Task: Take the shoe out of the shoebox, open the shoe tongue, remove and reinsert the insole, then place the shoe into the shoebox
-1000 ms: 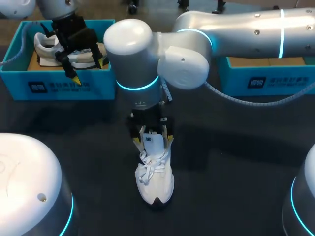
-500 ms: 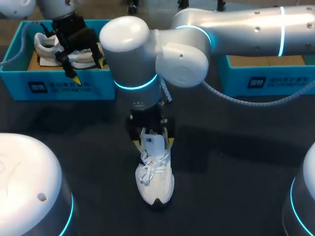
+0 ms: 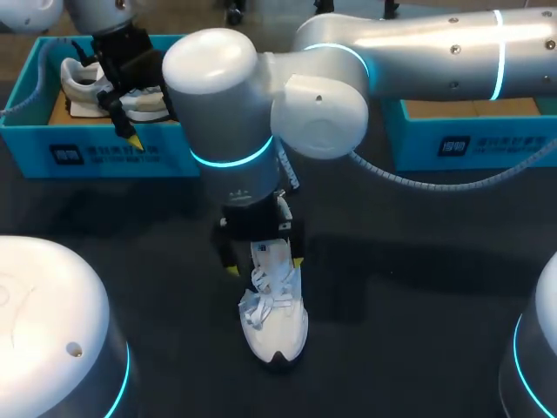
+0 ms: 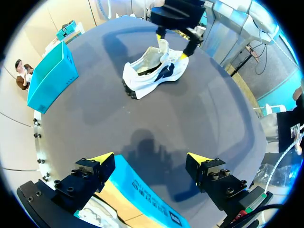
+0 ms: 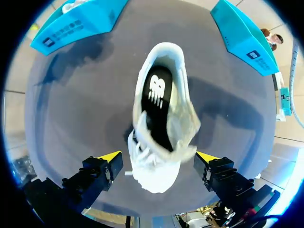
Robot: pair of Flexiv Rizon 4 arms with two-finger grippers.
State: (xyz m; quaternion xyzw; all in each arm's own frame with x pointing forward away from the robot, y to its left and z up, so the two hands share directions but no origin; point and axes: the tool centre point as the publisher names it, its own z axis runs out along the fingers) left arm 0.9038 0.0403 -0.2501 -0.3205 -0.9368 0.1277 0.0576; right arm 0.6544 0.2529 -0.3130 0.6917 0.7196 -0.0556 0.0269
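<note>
Right hand [image 3: 264,265] has drifted left at frame centre, fingers wide astride the shoe [image 3: 274,318]. Insole [image 5: 156,95] looks seated, removal pending. Left hand [image 4: 149,159] wide over shoebox [image 3: 104,152], upper left.

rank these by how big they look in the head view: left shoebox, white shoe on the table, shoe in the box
1. left shoebox
2. white shoe on the table
3. shoe in the box; unsure, as it is partly hidden and farther from the camera
</note>
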